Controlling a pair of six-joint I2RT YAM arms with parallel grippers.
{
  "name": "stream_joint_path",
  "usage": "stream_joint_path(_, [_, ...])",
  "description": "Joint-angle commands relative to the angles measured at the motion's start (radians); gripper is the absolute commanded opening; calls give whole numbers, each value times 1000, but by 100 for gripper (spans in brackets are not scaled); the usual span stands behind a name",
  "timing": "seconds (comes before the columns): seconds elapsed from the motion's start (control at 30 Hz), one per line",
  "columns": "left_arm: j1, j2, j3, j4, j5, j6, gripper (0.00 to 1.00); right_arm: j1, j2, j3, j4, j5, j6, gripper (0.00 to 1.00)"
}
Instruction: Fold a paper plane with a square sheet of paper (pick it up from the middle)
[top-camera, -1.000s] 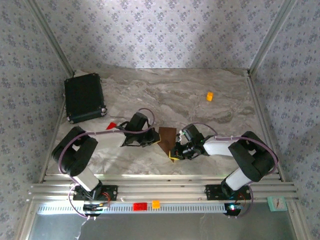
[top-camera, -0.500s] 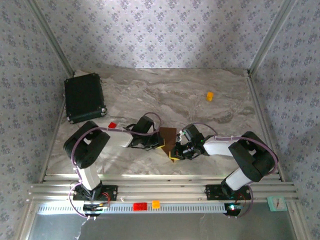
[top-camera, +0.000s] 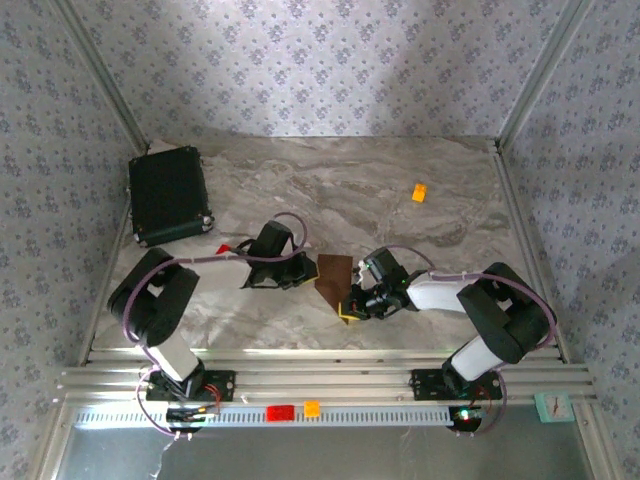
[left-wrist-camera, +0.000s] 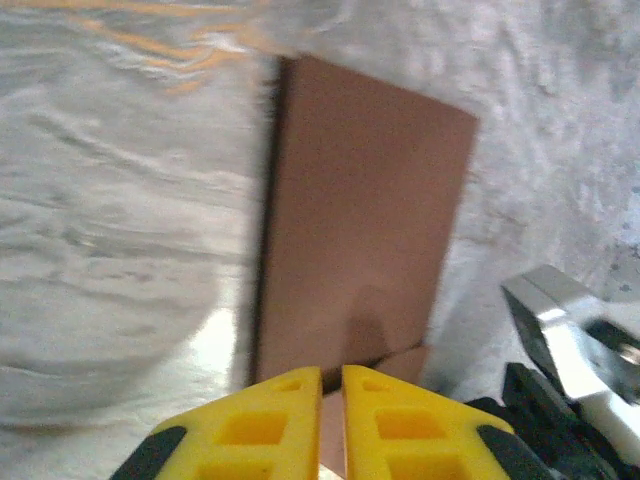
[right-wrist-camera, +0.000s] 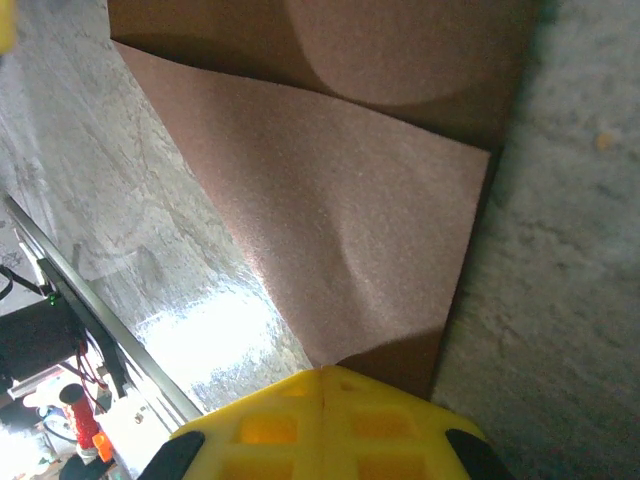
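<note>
from above, one partly folded square sheet of paper is lying mid-desk near the front edge between the left gripper and right gripper, with one black case, one orange block and one red block apart. on the left wrist view, clenched fingertips are hovering empty at the sheet's edge. on the right wrist view, jaws are pinching a raised flap corner; a nose fold seems under way, next needing that corner aligned and creased.
</note>
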Motion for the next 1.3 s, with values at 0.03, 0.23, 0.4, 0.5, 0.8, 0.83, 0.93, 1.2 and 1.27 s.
stream_joint_path(0.03, [-57,-7,51,-29,-3,55,17,-8,35,-28,-181,93,-20,0])
stream_joint_path(0.23, [-69,92,70,-28,16,59,12,-10,31,-23,-179,88,-20,0])
stream_joint_path(0.4, [-69,157,75,-70,1,81,7,-8,10,4,-180,75,-20,2])
stream_joint_path(0.5, [-69,176,67,-93,-16,93,6,-1,-24,40,-199,74,-17,4])
stream_joint_path(0.8, [-68,184,46,-94,-20,99,5,46,1,162,-168,99,4,8])
stream_joint_path(0.83, [-69,184,46,-94,-20,97,5,52,17,175,-158,103,8,7])
stream_joint_path(0.93, [-69,186,49,-92,-18,96,5,66,88,207,-114,119,23,8])
stream_joint_path(1.2, [-69,189,41,-92,-23,94,4,76,94,123,-105,133,27,8])
stream_joint_path(1.27, [-69,190,38,-91,-23,94,4,75,46,72,-112,124,31,8])
